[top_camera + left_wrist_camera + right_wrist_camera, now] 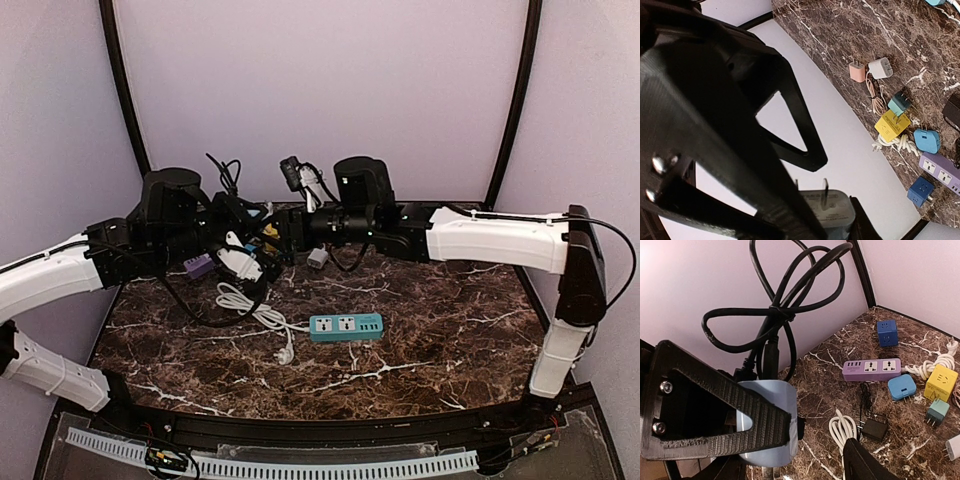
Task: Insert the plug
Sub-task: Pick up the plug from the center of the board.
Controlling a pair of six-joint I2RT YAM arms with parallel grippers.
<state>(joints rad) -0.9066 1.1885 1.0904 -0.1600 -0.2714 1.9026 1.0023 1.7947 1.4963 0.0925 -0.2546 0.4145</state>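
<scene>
Dark marble table (430,350) carried a teal power strip (345,327) at its centre. Beyond it, toward eleven o'clock, the left gripper (240,260) was clamped on the grey plug (826,209), prongs bared, well apart from the strip. At its three o'clock the right gripper (822,442) stood half-open, one finger beside a pale rounded casing (765,425) trailing black cord (775,310), the other clear.

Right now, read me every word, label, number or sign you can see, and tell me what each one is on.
No word or number is legible in any view.
Plug, at the bottom of the left wrist view: lines of fine print, too small to read.
Yellow adapter: what looks like a small face-like mark, no letters.
Purple power strip and teal power strip: no readable marking.
</scene>
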